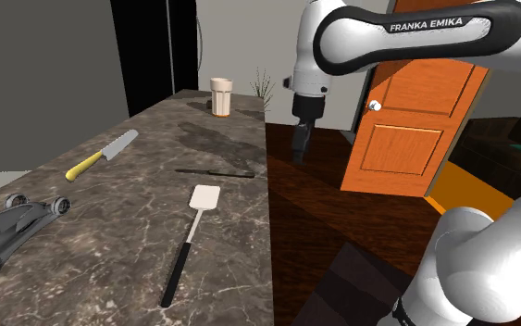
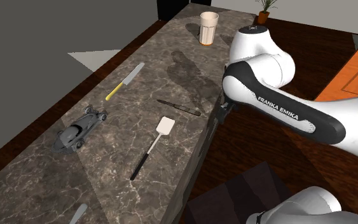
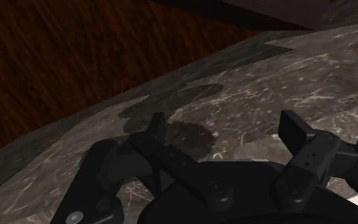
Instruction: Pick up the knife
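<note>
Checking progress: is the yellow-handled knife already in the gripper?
No, the yellow-handled knife lies flat on the counter, well away from the open gripper.

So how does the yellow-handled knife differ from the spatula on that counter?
The knife has a yellow handle and grey blade; the spatula has a black handle and white head. The knife looks shorter than the spatula. The spatula lies further toward the shoulder view's right than the knife. Both lie flat on the counter.

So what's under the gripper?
Below the open gripper: bare marbled counter near its edge, with a shadow; floor beyond. The gripper's black body covers what lies closer.
</note>
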Robot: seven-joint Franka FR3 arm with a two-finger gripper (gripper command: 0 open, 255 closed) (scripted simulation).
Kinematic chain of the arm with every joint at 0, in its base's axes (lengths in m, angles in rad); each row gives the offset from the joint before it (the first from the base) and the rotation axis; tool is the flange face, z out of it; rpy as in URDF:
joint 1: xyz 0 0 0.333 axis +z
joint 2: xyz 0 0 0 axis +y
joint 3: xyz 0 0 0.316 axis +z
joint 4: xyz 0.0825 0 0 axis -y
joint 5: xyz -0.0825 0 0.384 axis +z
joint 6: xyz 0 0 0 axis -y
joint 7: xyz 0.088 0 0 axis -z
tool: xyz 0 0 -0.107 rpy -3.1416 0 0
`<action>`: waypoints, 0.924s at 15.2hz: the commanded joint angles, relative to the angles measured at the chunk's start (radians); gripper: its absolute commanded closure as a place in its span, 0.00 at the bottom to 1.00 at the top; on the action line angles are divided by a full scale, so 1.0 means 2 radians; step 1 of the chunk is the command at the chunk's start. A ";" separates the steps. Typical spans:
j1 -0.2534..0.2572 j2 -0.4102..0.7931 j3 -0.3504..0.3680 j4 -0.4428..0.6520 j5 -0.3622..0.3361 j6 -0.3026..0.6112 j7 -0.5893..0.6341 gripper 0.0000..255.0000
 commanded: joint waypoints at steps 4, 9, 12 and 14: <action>0.019 0.091 0.008 0.063 0.007 0.032 -0.028 0.00; 0.035 0.178 0.019 0.137 0.012 0.050 -0.054 0.00; 0.044 0.230 0.026 0.188 0.014 0.054 -0.069 0.00; 0.049 0.264 0.032 0.224 0.014 0.054 -0.078 0.00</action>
